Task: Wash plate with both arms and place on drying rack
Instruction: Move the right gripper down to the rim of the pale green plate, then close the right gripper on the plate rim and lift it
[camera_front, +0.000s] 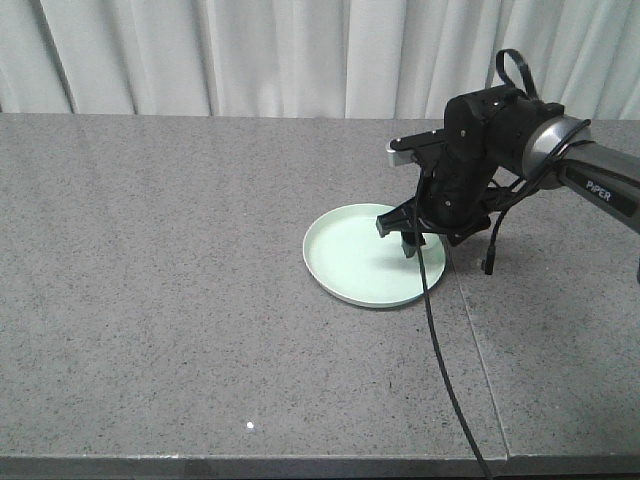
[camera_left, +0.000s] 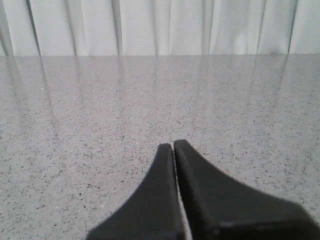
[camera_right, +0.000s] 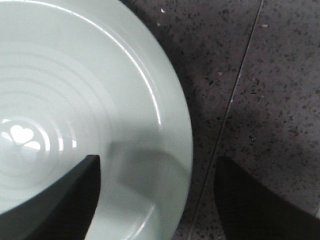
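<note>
the table is grey stone with small dark specks. a thin black cable runs over it from the front edge up to the right arm. a thin line where two slabs meet runs beside the cable.

the plate lies flat on the table, a bit right of the middle, with its right edge close to that line. it is pale green and shiny. soft rings and a bright spot of light show on it.

the right arm bends down over the plate's right side. its jaws are spread wide and grip nothing. one finger is over the inside of the plate, the other is over the table, and the rim is between them. i cannot tell if they touch the plate.

the left jaws are pressed tight together with nothing in them, low over the table.

behind the table hangs a white curtain with long folds.
</note>
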